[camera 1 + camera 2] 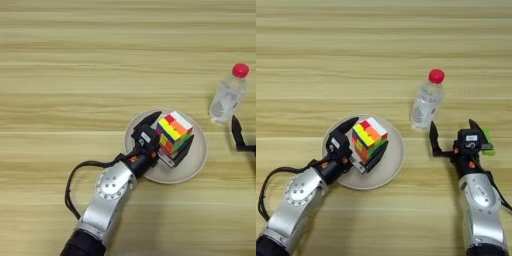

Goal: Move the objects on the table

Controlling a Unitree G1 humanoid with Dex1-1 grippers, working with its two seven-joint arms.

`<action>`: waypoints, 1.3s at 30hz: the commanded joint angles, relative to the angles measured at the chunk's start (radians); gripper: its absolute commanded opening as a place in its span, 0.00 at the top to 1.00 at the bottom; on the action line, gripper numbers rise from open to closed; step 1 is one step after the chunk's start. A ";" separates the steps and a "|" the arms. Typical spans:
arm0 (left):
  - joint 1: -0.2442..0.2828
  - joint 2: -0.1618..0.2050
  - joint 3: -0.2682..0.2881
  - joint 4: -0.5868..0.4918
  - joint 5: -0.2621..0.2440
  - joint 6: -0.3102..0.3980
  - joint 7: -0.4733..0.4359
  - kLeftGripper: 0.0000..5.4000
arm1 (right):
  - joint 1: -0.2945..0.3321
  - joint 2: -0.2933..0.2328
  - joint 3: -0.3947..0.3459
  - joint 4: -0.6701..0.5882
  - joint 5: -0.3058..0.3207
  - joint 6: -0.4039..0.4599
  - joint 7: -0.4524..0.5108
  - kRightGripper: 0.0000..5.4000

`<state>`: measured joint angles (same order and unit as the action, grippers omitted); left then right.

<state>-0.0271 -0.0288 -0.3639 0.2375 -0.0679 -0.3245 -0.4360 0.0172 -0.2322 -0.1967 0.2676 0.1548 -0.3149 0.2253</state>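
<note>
A multicoloured puzzle cube [174, 131] sits tilted on a round cream plate [198, 156] in the middle of the table [75, 75]. My left gripper [168, 133] is starting to close on the cube, one black finger at its upper left and the other under its lower right edge. A small clear bottle [427, 102] with a red cap lies to the right of the plate, cap pointing away. Just below the bottle my right gripper [453, 132] stands open, with nothing between its fingers; its left fingertip is close to the bottle's base.
A black cable [75, 185] loops beside my left forearm at the lower left. Bare wood stretches across the far half of the table and to the left of the plate.
</note>
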 commanded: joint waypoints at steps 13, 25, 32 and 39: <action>-0.011 -0.007 0.004 0.012 0.005 -0.012 -0.013 0.28 | -0.013 0.002 -0.007 0.008 -0.001 -0.002 -0.006 0.00; -0.008 -0.004 0.016 -0.010 -0.002 -0.012 -0.008 0.39 | -0.014 0.002 -0.009 0.011 -0.001 -0.001 -0.005 0.00; 0.010 0.013 0.042 -0.099 -0.009 0.002 0.010 0.39 | -0.014 0.003 -0.009 0.014 0.000 -0.002 -0.004 0.00; 0.008 0.027 0.115 -0.153 -0.014 0.025 0.065 0.39 | -0.015 0.003 -0.007 0.014 0.000 -0.001 -0.002 0.00</action>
<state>-0.0151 -0.0136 -0.2762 0.1026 -0.0826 -0.3187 -0.3944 0.0160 -0.2319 -0.2025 0.2745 0.1550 -0.3153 0.2256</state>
